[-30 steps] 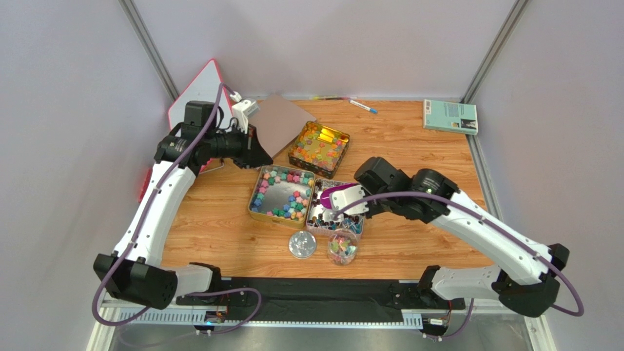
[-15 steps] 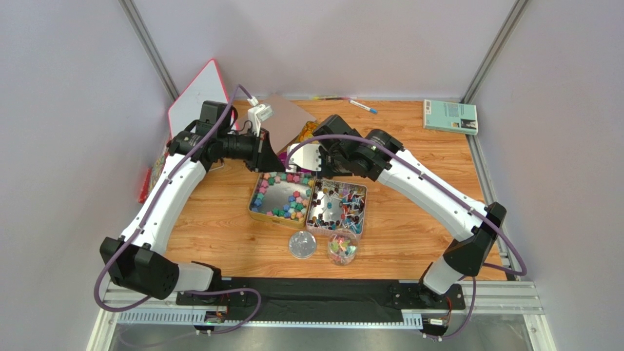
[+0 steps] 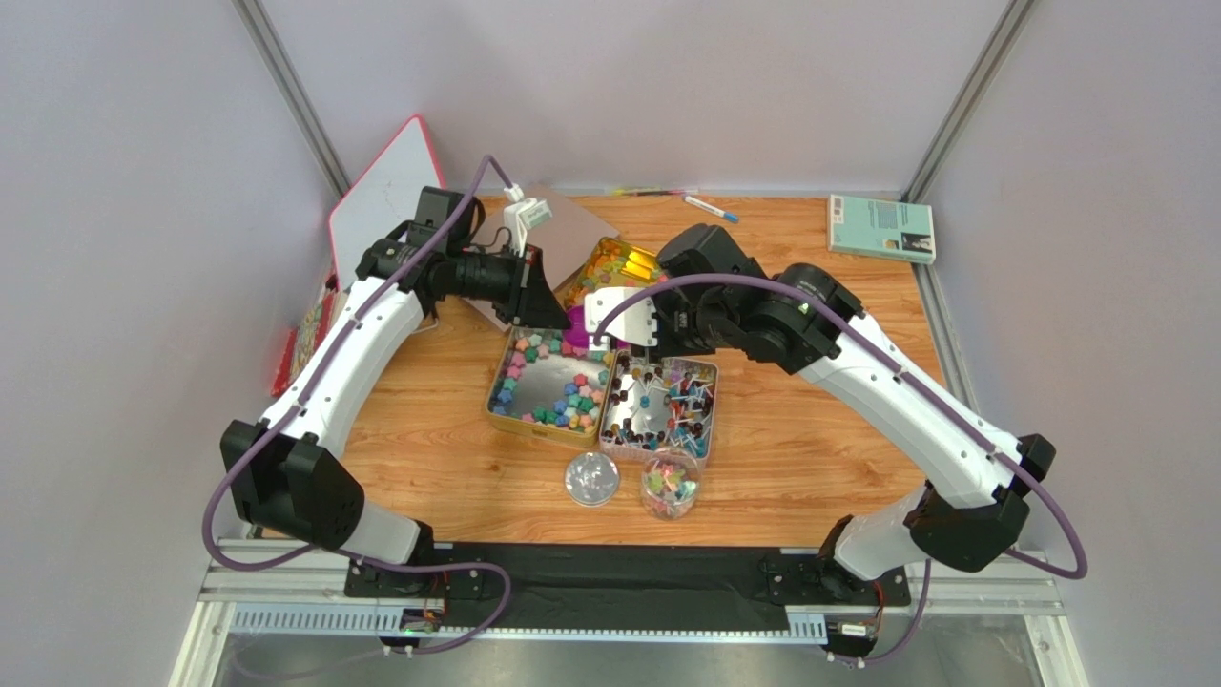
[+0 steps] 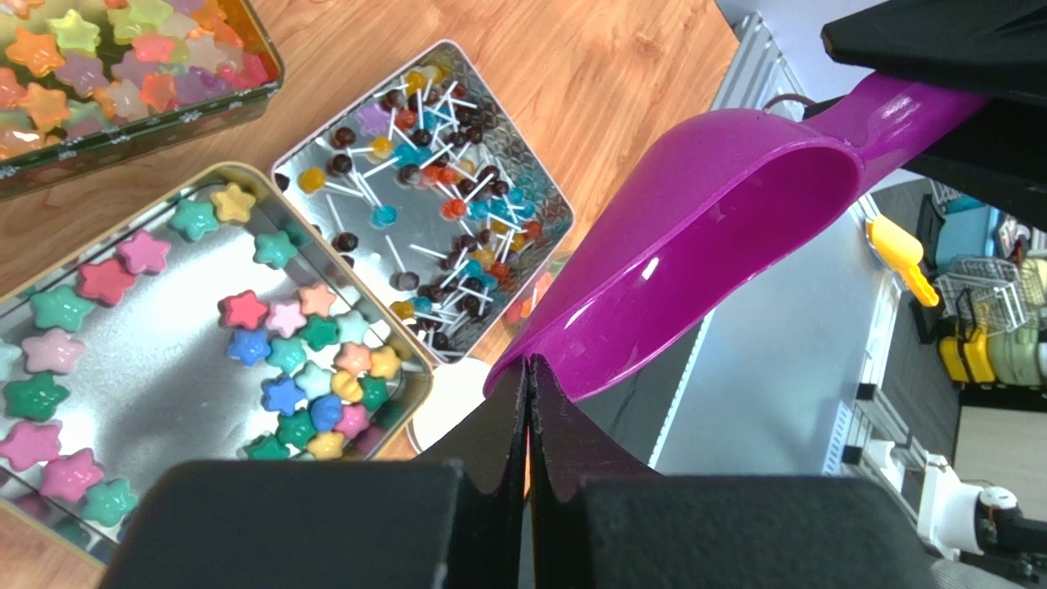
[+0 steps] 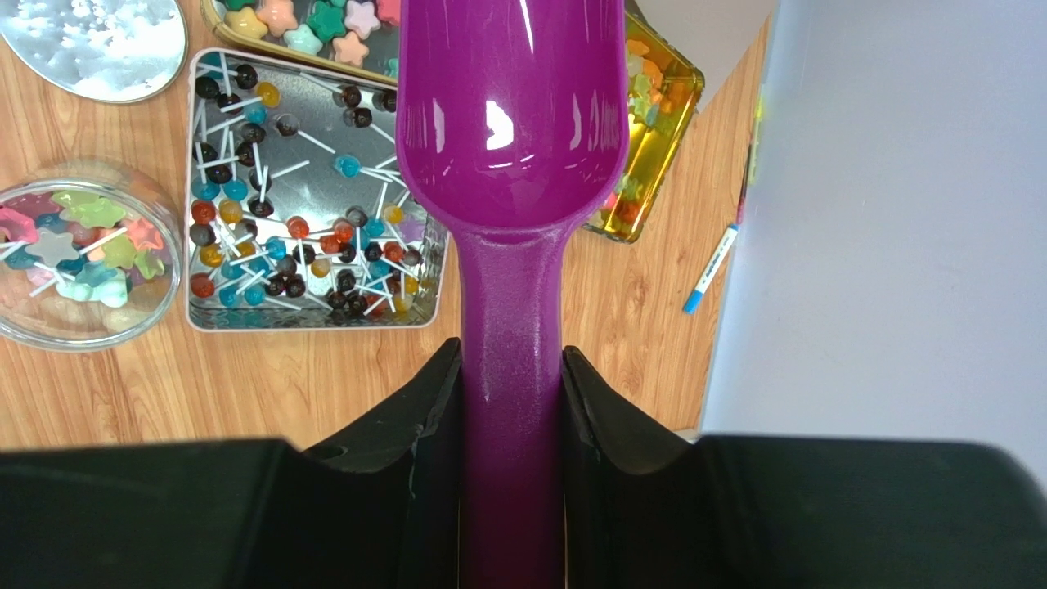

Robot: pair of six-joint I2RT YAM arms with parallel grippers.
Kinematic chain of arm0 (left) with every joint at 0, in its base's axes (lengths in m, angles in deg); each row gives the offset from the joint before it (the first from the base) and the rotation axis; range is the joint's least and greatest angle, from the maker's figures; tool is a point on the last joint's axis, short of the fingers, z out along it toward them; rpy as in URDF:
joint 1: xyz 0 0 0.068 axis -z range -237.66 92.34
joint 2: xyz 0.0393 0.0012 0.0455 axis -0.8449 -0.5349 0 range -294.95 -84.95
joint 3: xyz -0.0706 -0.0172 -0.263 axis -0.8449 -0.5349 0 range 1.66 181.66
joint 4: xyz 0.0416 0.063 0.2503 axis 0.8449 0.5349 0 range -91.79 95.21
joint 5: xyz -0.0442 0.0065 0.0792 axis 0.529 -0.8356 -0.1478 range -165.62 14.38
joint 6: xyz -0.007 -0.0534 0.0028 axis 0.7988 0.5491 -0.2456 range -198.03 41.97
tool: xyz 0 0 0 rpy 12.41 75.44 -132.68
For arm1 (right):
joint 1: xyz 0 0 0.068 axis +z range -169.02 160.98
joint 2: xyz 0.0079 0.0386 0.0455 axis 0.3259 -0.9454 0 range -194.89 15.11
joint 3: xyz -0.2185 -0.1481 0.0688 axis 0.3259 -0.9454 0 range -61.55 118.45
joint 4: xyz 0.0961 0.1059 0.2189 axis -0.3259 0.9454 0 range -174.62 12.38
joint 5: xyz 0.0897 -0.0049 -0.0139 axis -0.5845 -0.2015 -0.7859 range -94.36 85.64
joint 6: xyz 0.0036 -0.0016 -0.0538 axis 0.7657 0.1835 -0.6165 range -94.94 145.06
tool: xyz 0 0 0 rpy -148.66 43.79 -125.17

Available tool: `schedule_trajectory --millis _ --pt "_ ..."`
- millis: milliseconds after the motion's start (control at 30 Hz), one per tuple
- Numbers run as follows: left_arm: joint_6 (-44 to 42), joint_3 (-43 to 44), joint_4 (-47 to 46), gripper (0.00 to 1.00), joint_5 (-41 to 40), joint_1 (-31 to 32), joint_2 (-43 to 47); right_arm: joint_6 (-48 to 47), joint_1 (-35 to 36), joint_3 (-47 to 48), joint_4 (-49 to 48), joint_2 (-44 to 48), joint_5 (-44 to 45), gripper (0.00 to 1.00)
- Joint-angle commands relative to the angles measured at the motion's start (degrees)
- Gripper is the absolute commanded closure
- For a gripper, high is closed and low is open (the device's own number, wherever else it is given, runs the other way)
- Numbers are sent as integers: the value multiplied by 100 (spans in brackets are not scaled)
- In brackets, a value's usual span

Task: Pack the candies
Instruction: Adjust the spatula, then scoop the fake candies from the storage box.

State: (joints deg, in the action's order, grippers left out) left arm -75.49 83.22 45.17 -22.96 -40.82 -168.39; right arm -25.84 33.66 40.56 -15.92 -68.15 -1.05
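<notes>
Pastel star candies [image 3: 552,379] [image 4: 283,356] lie round the edges of a gold tin. Beside it a silver tin holds lollipops [image 3: 662,408] [image 5: 307,209]. Glossy orange-yellow candies [image 3: 624,279] [image 5: 645,147] fill a tin at the back. A clear jar [image 3: 669,487] [image 5: 80,258] at the front has some candies in it. My right gripper [image 3: 631,322] [image 5: 513,362] is shut on the handle of an empty purple scoop [image 5: 510,111] [image 4: 701,233], held above the star tin's far edge. My left gripper [image 3: 552,308] [image 4: 531,368] is shut and empty, its tips at the scoop's rim.
The jar's round lid [image 3: 591,480] lies left of the jar. A whiteboard [image 3: 380,179] leans at the back left, next to a brown card [image 3: 566,229]. A teal book [image 3: 880,226] and a marker [image 3: 710,209] lie at the back. Grey walls close in on both sides.
My right arm swung the scoop from over the lollipop tin to the back and left, over the star tin's far edge. My left gripper moved right, up to the scoop.
</notes>
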Motion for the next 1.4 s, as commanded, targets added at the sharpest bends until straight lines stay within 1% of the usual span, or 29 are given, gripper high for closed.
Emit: schedule_trajectory --millis 0,33,67,100,133,167,200,267,300,333,367,400,433,467,500,533,600,633,667,833,1000,1067,1167,1267,1367 --pt "-122 307 -170 100 -388 -14 29 -279 75 188 -657 56 -403 100" --pt "-245 412 -91 96 -667 -23 90 -463 32 -118 -666 21 -332 100" --pt "-446 657 101 87 -861 -23 213 -744 -125 -251 -657 -31 78 100" --pt "-578 781 199 61 -1055 -23 292 -877 -258 -374 -700 -171 125 100" --pt "-823 861 295 51 -1448 -23 389 -965 -398 -419 -701 -242 74 100" --pt "-948 888 296 43 -1635 -23 651 -1184 -748 -419 -710 -339 -5 100" --pt "-1158 845 288 33 -1776 -23 793 -1343 -916 -385 -762 -540 -58 100" --pt "-1378 548 209 26 -2066 -23 1266 -1781 -1337 -149 -771 -804 -59 100" --pt "-1571 423 182 26 -2111 -23 1408 -2210 -1479 -16 -771 -1084 -85 100" --pt "-1651 292 173 26 -2294 -23 1540 -2423 -1628 141 -771 -1243 -163 100" --pt "-1704 38 173 25 -2374 -23 1741 -2582 -1856 491 -710 -1410 -155 100" --pt "-1861 -78 199 25 -2453 -23 1813 -2966 -1954 730 -614 -1638 -147 100" --pt "-1924 -270 278 25 -2558 -23 1875 -3144 -2051 941 -535 -1997 -173 100" --pt "-1968 -359 296 25 -2620 -23 1962 -3320 -2217 1126 -412 -2201 -173 100" --pt "-2029 -438 314 25 -2673 -23 2007 -3757 -2288 1441 -402 -2351 -173 100" --pt "-2039 -578 323 25 -2761 -23 2042 -3979 -2350 1557 -411 -2648 -121 100" --pt "-2030 -676 305 25 -2797 -23 2130 -4418 -2517 1942 -419 -2913 -76 100" --pt "-2004 -746 288 25 -2849 -23 2165 -4821 -2570 2067 -411 -3071 -41 100" --pt "-1986 -773 279 26 -2884 -14 2183 -5033 -2631 2146 -411 -3282 2 100" --pt "-1916 -1001 261 26 -2972 -145 2235 -6324 -2772 2217 -692 -3705 160 100" --pt "-1758 -1090 182 26 -2911 -374 2200 -7047 -2773 2454 -1087 -4223 328 100" --pt "-1679 -1098 156 27 -2815 -506 2174 -7337 -2773 2568 -1297 -4364 556 100" --pt "-1591 -1098 138 27 -2753 -673 2191 -7487 -2781 2893 -1316 -4672 741 100" --pt "-1582 -1133 147 27 -2770 -779 2253 -7917 -2834 2868 -1325 -4708 829 100" --pt "-1564 -1195 156 27 -2788 -840 2323 -8444 -2904 2596 -1334 -4541 899 100"
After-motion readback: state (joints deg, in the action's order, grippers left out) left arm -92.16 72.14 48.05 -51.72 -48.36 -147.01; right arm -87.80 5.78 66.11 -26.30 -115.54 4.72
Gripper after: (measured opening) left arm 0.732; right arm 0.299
